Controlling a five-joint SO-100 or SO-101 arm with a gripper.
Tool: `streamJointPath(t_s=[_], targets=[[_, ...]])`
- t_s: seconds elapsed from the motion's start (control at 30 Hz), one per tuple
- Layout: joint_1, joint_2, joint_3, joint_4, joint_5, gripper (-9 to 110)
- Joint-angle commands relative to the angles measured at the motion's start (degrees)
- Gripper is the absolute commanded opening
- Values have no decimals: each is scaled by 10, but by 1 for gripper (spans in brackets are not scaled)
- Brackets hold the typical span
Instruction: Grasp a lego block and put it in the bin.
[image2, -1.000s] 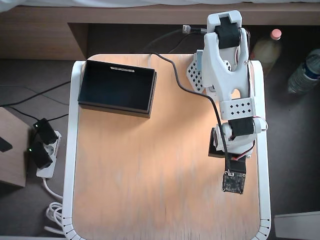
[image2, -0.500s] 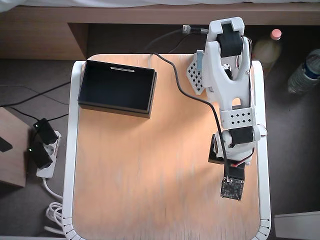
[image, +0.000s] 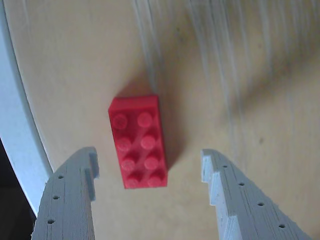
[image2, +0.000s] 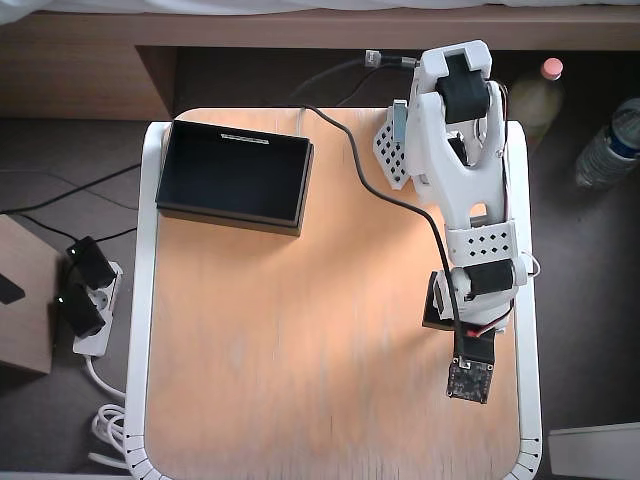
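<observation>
On the bench, wrist view: I log the lego block (image: 138, 142), a bright red brick with two rows of four studs up, lying flat on pale wood, long axis running roughly away from the camera.
Pincer (image: 150, 170): jaws stand apart, one grey perforated finger on each side of the brick's near end; I see bare wood between each finger and the brick, so no contact on either side.
Finger on the left of the wrist view: close to the brick, with only a narrow gap.
Finger on the right of the wrist view: noticeably farther off, stepped teeth facing inward.
Bench edge: a white rim curves down the left of the wrist view, near the brick.
Overhead, arm (image2: 465, 190): white, reaching along the right side of the bench (image2: 300, 350) toward the lower right corner, wrist camera board at its tip.
Overhead, brick: hidden under the arm; I cannot pick it out there.
Bin (image2: 233, 176): black shallow tray at the upper left of the bench, a thin white mark along its far rim, interior dark, well apart from the arm's tip.
Cable: a black lead runs from the top edge of the bench down along the arm.
Off the bench: a power strip on the floor at left, bottles at upper right.
</observation>
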Motion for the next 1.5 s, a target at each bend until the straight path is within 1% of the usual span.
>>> streamJointPath(t_s=[0.0,0.17,0.37,0.5,0.63,0.77,1.07,1.33,1.47], targets=[[-15,0,-70,-17,-6,21],[-16,-9,-70,-22,-6,21],[-16,-14,-70,-23,-4,17],[-15,-14,-70,-23,-4,11],[-14,-14,-70,-23,-4,8],[-13,-14,-69,-23,-4,0],[9,-5,-69,-22,3,0],[88,66,-69,-11,32,0],[128,107,-69,28,44,0]])
